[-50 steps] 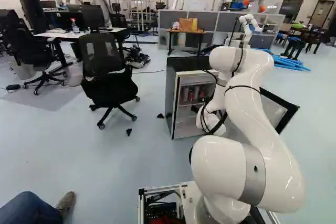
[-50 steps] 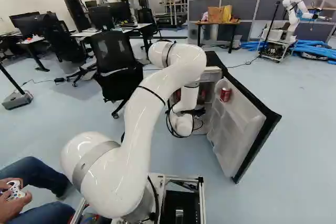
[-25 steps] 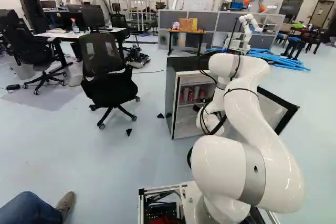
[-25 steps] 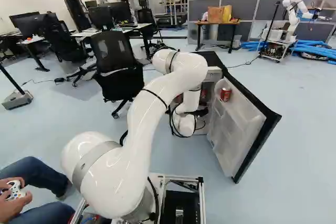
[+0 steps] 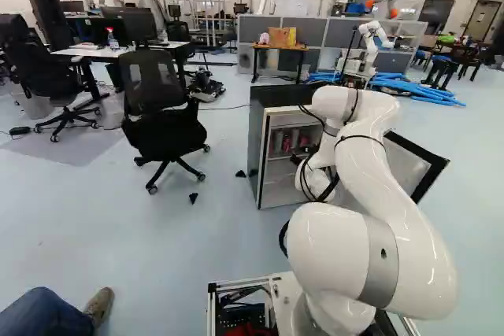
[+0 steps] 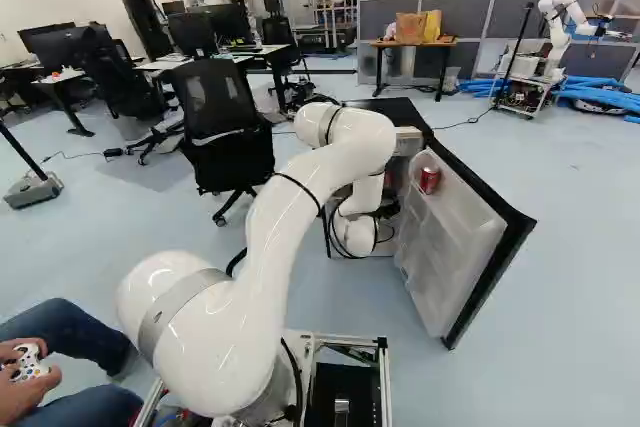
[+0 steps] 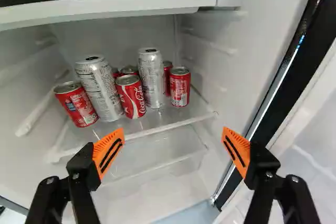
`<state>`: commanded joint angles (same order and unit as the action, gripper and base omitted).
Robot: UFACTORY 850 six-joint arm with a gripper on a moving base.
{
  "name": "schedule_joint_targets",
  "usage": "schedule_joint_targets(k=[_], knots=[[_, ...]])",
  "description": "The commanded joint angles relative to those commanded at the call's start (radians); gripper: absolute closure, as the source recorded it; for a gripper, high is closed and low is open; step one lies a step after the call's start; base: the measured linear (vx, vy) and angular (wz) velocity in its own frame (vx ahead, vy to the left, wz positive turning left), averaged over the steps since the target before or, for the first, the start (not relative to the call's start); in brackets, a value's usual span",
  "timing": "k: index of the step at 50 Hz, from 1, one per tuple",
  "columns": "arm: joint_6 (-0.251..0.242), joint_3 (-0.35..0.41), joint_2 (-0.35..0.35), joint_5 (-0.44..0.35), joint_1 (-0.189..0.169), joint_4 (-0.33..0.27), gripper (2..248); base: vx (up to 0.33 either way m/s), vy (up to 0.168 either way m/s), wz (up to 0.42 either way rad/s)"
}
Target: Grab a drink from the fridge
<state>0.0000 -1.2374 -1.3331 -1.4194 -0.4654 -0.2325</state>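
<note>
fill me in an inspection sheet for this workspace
surface: clear shelf in the fridge, holding the drinks
job's things: two silver cans and several red cans grouped on the shelf, some partly hidden; one more red can in the open door
clutter: two small dark pieces on the floor near the chair and fridge
pincer: open, in front of the shelf, nothing between its pads
cables: black ones looped by the arm at the fridge
surroundings: chair left of the fridge in the left base view; another robot farther back
</note>
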Motion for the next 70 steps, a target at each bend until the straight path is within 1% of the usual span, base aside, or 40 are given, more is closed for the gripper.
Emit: schedule_joint_targets(k=[35,49,70], knots=[[0.0,-0.168,-0.088,0.006,0.012,0.001,3,0.0,0.0,0.0],[0.0,-0.222,-0.117,0.033,0.014,0.013,3,0.0,0.0,0.0],[0.0,-0.289,-0.151,0.094,0.016,0.038,3,0.0,0.0,0.0]])
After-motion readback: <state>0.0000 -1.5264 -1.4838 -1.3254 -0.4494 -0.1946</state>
